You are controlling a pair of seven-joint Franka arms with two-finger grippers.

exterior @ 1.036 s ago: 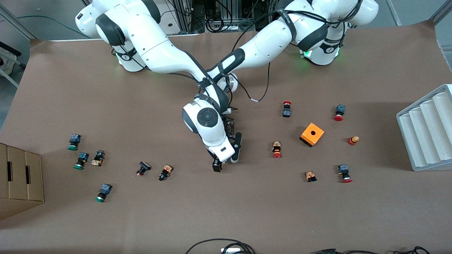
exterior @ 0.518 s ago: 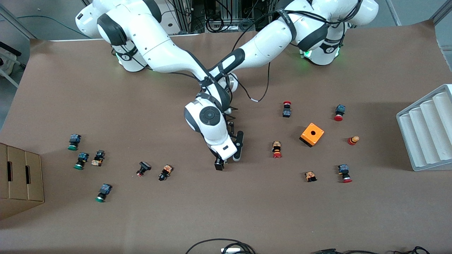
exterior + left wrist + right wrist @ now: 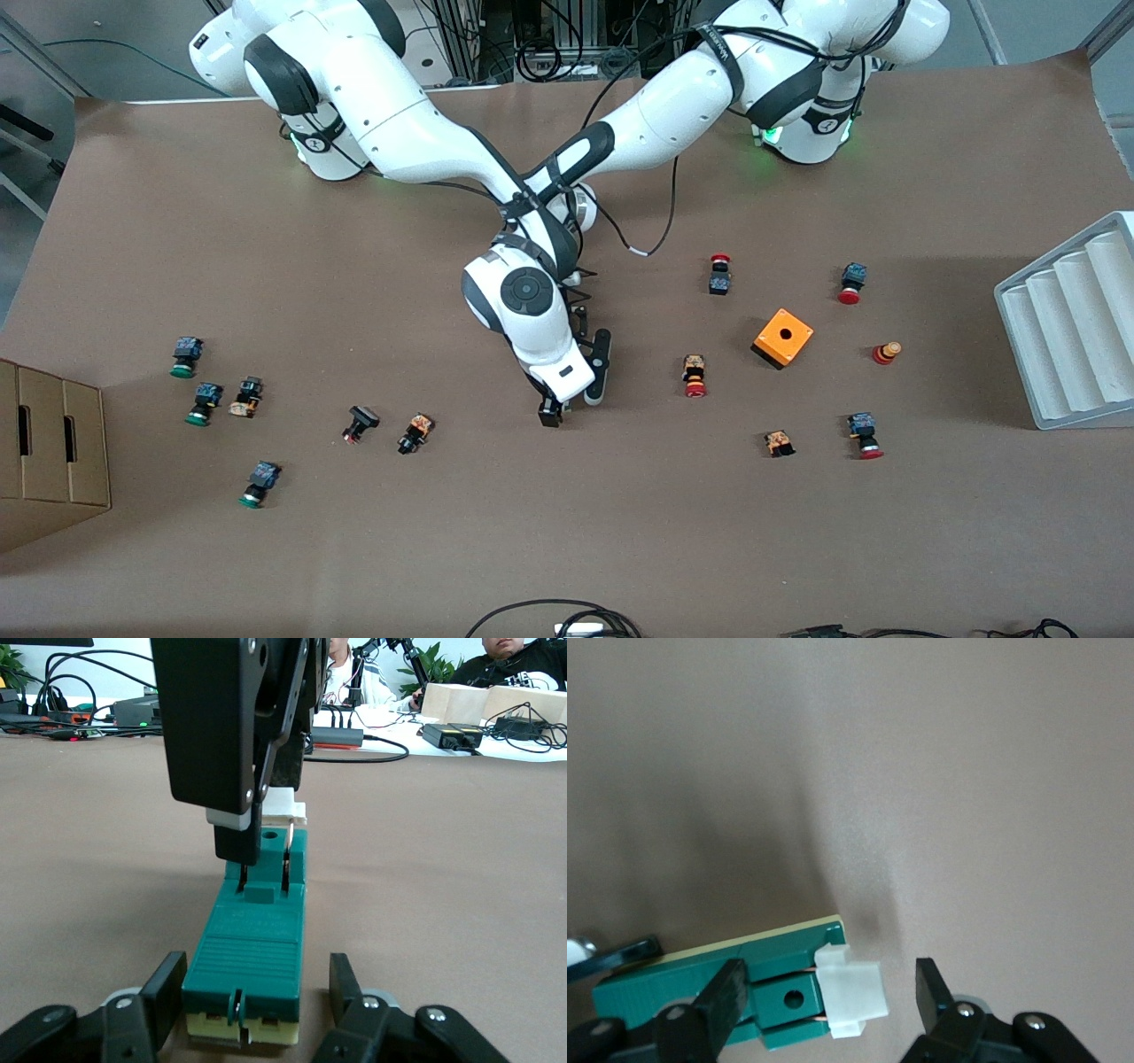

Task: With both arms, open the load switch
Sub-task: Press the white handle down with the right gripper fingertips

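Held up off the worktop [image 3: 567,532] near its middle, load switch [image 3: 252,948] is hidden in the front view under the right arm's wrist. White piece [image 3: 849,990] sits on one end, not visibly pulled off.

Left gripper [image 3: 257,1010]: fingers clamped on the green body's end away from the white piece. Right gripper [image 3: 828,988]: fingers apart, straddling the white-piece end, one finger [image 3: 725,992] against the green side, the other short of the white piece. Judgement: hold secured, second grasp still forming; the opening pull is left.

Front view alone gives the surroundings: orange box [image 3: 783,338] at 3 o'clock from the grippers, push buttons scattered at 9 and 3 o'clock. Right gripper [image 3: 567,403] shows there. Wrist views alone show the switch and both grips.
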